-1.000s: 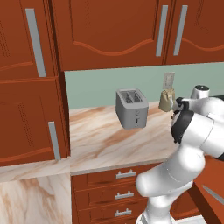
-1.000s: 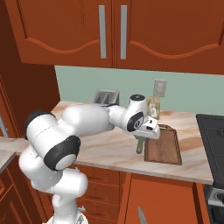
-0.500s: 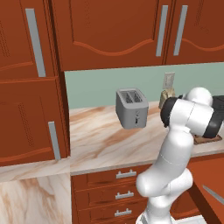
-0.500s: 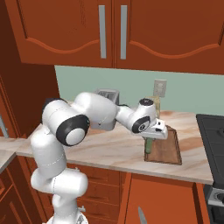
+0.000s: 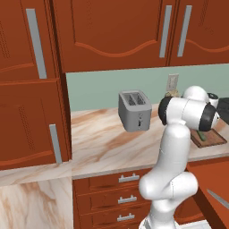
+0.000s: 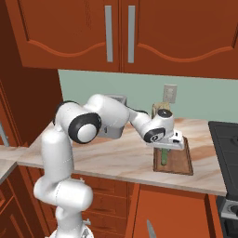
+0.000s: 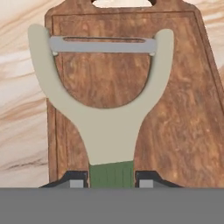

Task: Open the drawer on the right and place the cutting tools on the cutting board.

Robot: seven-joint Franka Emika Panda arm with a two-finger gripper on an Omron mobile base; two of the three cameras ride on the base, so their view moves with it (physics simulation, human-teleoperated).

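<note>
Gripper (image 7: 112, 183) clamped on peeler (image 7: 105, 127) by its green handle, looped head pointing ahead over the cutting board (image 7: 183, 109). Board sits directly beyond the tips on the bench (image 7: 22, 87). Height above the board unclear, probably small. Lower square before release.

Bare marble tabletop (image 6: 116, 155) lies open at center frame of the right base view left of the cutting board (image 6: 183, 162), while the toaster (image 5: 134, 110), the wall cabinets (image 6: 139, 32) above and the arm's own bulk leave the end effector (image 6: 166, 148) uncrowded.
</note>
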